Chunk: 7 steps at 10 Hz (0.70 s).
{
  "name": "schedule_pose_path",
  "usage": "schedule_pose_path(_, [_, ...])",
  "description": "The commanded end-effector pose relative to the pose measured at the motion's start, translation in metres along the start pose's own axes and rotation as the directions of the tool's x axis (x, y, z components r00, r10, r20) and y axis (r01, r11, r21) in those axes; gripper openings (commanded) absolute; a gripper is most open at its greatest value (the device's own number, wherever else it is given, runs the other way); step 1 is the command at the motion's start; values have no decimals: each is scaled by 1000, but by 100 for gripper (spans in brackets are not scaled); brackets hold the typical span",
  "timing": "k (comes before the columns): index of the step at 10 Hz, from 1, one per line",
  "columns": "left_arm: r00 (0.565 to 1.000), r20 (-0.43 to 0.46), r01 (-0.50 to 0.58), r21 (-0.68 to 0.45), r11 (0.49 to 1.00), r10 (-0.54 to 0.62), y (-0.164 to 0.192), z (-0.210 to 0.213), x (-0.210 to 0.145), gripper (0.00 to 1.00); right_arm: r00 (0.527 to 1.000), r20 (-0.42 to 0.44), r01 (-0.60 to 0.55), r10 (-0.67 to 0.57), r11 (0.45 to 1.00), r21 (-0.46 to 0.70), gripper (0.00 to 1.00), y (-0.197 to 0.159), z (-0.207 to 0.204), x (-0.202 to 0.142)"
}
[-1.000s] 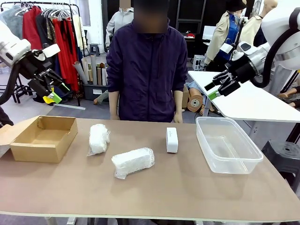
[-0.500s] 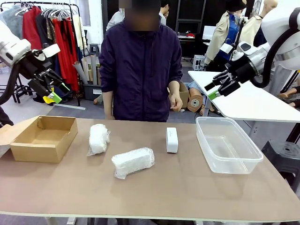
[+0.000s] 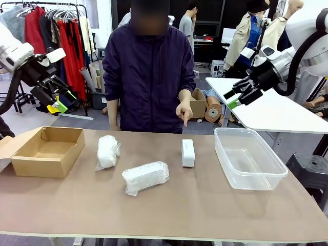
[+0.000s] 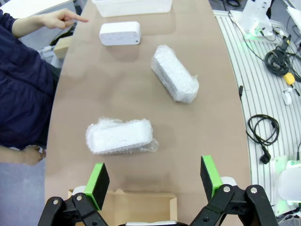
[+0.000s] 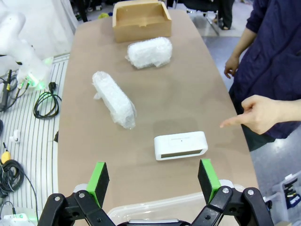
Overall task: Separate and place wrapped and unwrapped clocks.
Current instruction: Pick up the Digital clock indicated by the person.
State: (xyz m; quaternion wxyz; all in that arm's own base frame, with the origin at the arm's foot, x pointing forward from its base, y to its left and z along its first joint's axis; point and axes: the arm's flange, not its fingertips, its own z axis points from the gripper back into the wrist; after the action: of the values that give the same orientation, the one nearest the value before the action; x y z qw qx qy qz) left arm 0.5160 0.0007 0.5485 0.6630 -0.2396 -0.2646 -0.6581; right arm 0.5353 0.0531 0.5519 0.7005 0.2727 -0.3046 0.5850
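Front view, left to right. The left gripper (image 3: 59,101) hangs above the table's left end, well clear of the brown matte table (image 3: 205,205); its black fingers with green pads stand spread wide with nothing between them, as the left wrist view (image 4: 154,181) confirms. Below it sits an open cardboard box (image 3: 41,166), shallow and rectangular, with one flap folded outward. Just right of the box lies the first wrapped clock (image 3: 107,151), a lumpy white bundle in clear bubble wrap, its long axis running away from the robot. Near it, closer to the robot's edge, lies the second wrapped clock (image 3: 145,177), an elongated loaf-shaped bundle set at a slant. Farther right lies the unwrapped clock (image 3: 188,152), a smooth white rectangular block with rounded corners, apart from both bundles. Above it the person's hand (image 3: 184,110) points an index finger downward without touching it. Right of the block rests a clear plastic tub (image 3: 262,183), rectangular with rounded rim. The right gripper (image 3: 232,98) hovers high above the tub's far side, fingers fully parted and holding nothing, also seen in the right wrist view (image 5: 153,176).
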Motion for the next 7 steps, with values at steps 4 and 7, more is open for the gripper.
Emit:
schedule_pose_path(4, [1000, 0, 4, 2, 1000, -4, -3, 3, 1, 100, 1000, 0, -1, 1, 1000, 0, 100, 0, 0, 0])
schedule_pose_path(7, [1000, 0, 4, 2, 1000, -4, -3, 3, 1, 100, 1000, 0, -1, 1, 1000, 0, 100, 0, 0, 0])
